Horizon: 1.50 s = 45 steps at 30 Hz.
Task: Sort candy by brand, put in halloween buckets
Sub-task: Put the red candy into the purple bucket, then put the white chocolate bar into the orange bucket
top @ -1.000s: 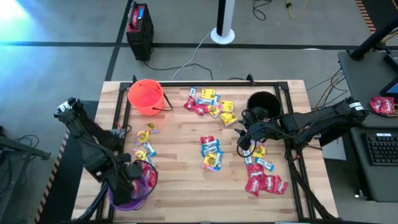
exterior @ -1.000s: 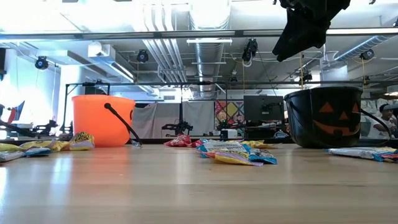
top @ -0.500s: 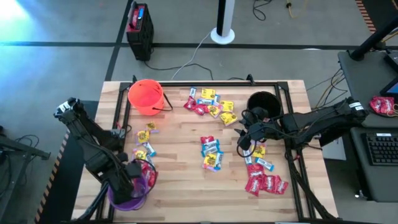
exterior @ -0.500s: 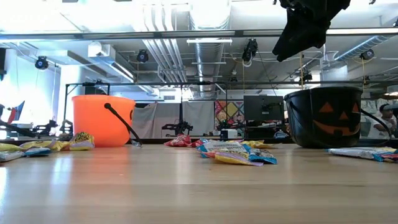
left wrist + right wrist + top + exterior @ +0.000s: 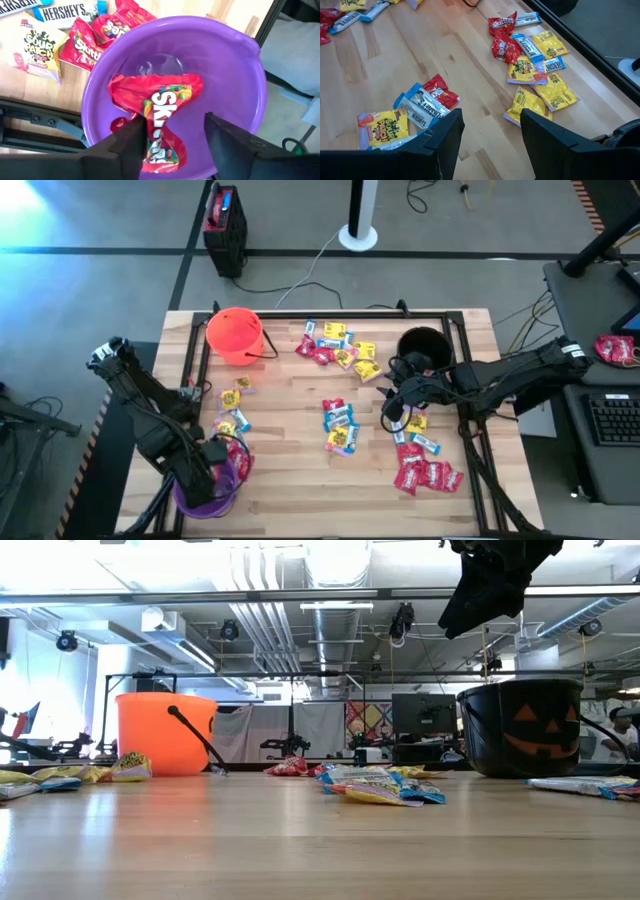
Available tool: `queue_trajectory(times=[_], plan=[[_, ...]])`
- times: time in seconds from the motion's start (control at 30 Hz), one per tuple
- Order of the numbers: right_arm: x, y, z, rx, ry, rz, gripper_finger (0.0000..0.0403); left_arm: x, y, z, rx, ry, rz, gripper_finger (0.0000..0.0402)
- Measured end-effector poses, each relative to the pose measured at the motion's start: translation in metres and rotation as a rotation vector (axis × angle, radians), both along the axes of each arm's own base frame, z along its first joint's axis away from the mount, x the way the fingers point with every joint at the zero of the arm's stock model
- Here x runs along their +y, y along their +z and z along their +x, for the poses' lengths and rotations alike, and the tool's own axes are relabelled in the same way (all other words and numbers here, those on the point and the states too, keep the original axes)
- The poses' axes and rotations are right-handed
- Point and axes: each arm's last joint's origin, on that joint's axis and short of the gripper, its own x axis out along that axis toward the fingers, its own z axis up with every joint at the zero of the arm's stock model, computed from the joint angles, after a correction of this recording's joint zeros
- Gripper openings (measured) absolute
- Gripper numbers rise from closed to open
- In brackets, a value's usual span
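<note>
Hovering directly over the purple bucket (image 5: 240, 75) at the tabletop's (image 5: 300, 430) near left corner, the left claw (image 5: 175, 132) has its fingers spread, grasping nothing; a red Skittles packet (image 5: 160, 110) lies in the bucket just below, long axis running between the fingers; more candy (image 5: 231, 412) lies just beyond the rim; the right claw (image 5: 487, 127) hangs released over bare table to the right of and beyond the middle pile (image 5: 341, 427), beside the black bucket (image 5: 422, 346); the orange bucket's (image 5: 234, 335) contents I cannot tell.
</note>
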Motion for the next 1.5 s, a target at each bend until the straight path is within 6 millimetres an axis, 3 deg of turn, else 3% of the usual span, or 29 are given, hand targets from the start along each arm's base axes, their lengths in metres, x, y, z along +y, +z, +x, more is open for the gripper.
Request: queue_trajectory(times=[0.23,0.37,0.57,0.77,0.9,1.2,1.5], plan=[[0.0,0.0,0.0,0.0,0.0,0.0,0.0192,-0.005,0.001,0.001,0.006,-0.005,-0.062,0.0232],[0.0,0.0,0.0,0.001,0.0,0.0,0.0192,-0.007,0.004,0.001,0.043,0.073,-0.088,0.0237],[0.0,0.0,0.0,0.002,0.002,-0.003,0.0192,-0.011,0.001,0.002,0.019,0.029,-0.056,0.0238],[0.001,-0.002,0.004,0.006,0.015,-0.013,0.0192,-0.007,0.003,0.011,-0.295,-0.134,0.153,0.0231],[0.004,-0.012,0.019,0.024,0.066,-0.057,0.0192,-0.004,0.007,0.021,-0.502,-0.285,0.336,0.0215],[0.013,-0.049,0.06,0.131,0.295,-0.174,0.0192,0.022,0.01,0.049,-0.662,-0.46,0.523,0.0177],[0.006,-0.073,0.083,0.177,0.482,-0.181,0.0192,0.075,-0.005,0.05,-0.775,-0.402,0.595,0.0169]])
